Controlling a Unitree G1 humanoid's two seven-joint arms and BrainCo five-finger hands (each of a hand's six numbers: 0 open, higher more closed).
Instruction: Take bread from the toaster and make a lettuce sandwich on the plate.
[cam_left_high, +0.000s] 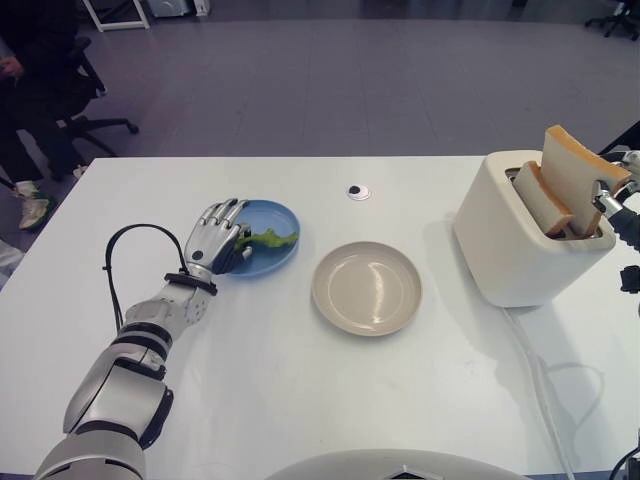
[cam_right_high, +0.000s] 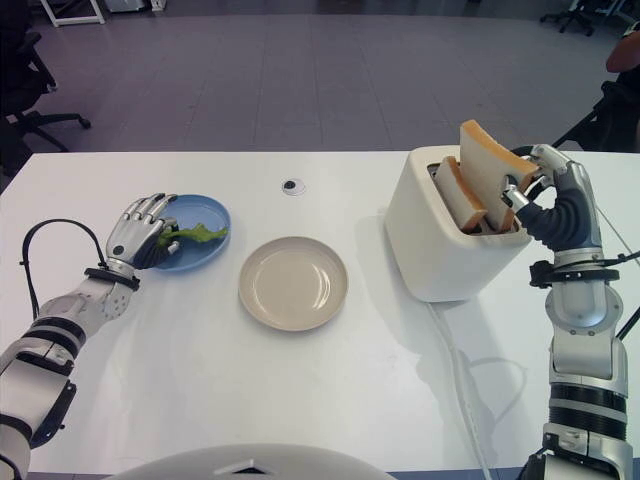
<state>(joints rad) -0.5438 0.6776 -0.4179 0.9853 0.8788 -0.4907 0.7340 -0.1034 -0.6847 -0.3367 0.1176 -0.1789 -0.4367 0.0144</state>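
I judge the job to be at its very beginning. The plate (cam_right_high: 293, 285) sits bare in the middle of the table (cam_right_high: 300, 400), with no bread and no leaf on it. At about 3 o'clock from it stands the toaster (cam_right_high: 430, 250), and both pieces of bread are in its slots. The second slice (cam_right_high: 455, 195) sits low, while the raised slice (cam_right_high: 488, 158) stands well up out of the slot, tilted toward 11 o'clock, its lower end inside the toaster.

My right hand (cam_right_high: 550, 200) is at the toaster's 3 o'clock side. Its fingers (cam_right_high: 520, 188) are still closing around the raised slice's right edge, so I read that as a not yet firm hold on the bread, partway through the lift.

At about 10 o'clock from the plate lies the blue plate (cam_right_high: 208, 212) with the lettuce (cam_right_high: 203, 233) across its near half. My left hand (cam_right_high: 140, 228) lies over that dish's 9 o'clock rim, covering the leaf's left end. Whether it has actually closed on the lettuce I cannot tell from up here.

What remains, as I see it, is to clear the first slice, lay it on the plate, bring the lettuce over, then fetch the second slice to top it.
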